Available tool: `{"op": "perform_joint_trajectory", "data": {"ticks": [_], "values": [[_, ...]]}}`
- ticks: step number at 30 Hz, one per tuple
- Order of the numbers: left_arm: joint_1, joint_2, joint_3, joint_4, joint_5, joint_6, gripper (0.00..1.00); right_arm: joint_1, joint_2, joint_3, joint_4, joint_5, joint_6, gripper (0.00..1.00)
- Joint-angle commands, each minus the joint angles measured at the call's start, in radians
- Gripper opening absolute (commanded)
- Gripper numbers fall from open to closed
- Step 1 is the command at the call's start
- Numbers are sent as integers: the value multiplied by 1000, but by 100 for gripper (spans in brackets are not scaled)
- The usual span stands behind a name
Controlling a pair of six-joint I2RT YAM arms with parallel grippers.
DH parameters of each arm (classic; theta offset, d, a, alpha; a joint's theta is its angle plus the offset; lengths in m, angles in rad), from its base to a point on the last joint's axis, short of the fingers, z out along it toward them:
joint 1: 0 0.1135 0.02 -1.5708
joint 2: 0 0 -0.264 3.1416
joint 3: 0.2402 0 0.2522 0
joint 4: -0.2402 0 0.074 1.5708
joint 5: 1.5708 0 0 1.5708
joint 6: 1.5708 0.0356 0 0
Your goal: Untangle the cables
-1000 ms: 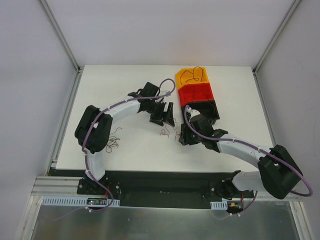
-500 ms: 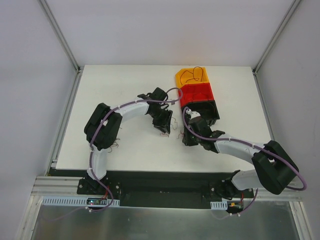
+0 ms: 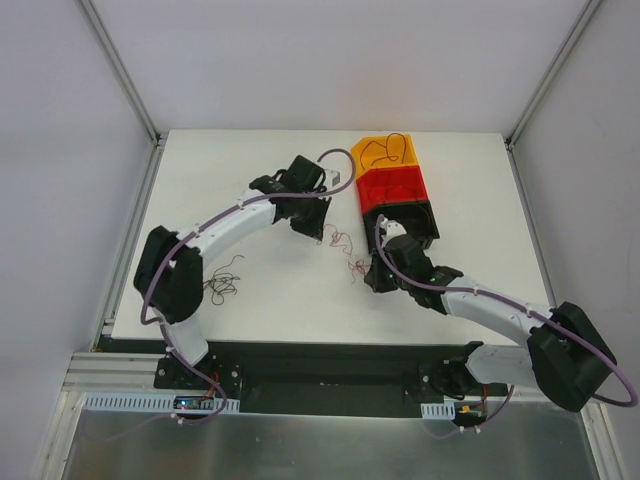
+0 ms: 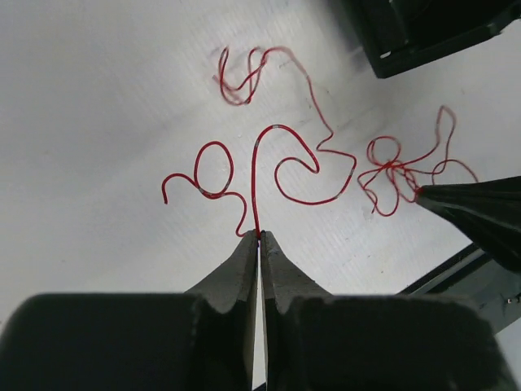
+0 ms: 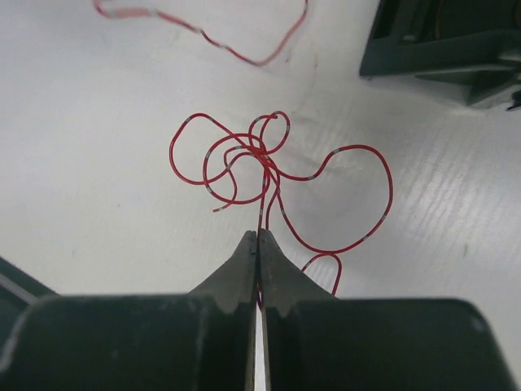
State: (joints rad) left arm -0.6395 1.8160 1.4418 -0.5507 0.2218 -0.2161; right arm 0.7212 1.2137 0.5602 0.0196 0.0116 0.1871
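Cables (image 5: 262, 156) betw. left tool (image 4: 259, 236) & right tool (image 5: 257, 235), each clamped on a strand.

Open table (image 3: 250, 170) lies far left and along the near edge. The bins (image 3: 397, 190) (orange, red, black) wall off the far right, apparently just beside the right arm (image 3: 480, 300). Between left gripper (image 3: 318, 233) and right gripper (image 3: 368, 272), red cables (image 3: 343, 243) cross the narrow gap.

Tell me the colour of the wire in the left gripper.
The wire is red; the left wrist view shows it best.
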Motion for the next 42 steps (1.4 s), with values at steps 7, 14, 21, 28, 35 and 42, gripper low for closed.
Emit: {"op": "perform_joint_trajectory", "data": {"ticks": [7,14,21,28,35,42], "values": [[3,-222,-21,-17,-105,101,0,37,-3,20,45,-193,23,44],[1,-319,-50,17,-70,98,0,-66,-137,47,37,-147,182,68],[1,-428,-99,84,-29,104,0,-239,-151,116,73,-297,279,75],[-14,-535,-176,185,11,106,0,-304,-48,208,97,-381,432,76],[-46,-580,-204,221,-4,123,0,-286,70,248,176,-469,485,73],[-55,-596,-208,229,2,123,0,-171,148,218,258,-452,502,67]]}}
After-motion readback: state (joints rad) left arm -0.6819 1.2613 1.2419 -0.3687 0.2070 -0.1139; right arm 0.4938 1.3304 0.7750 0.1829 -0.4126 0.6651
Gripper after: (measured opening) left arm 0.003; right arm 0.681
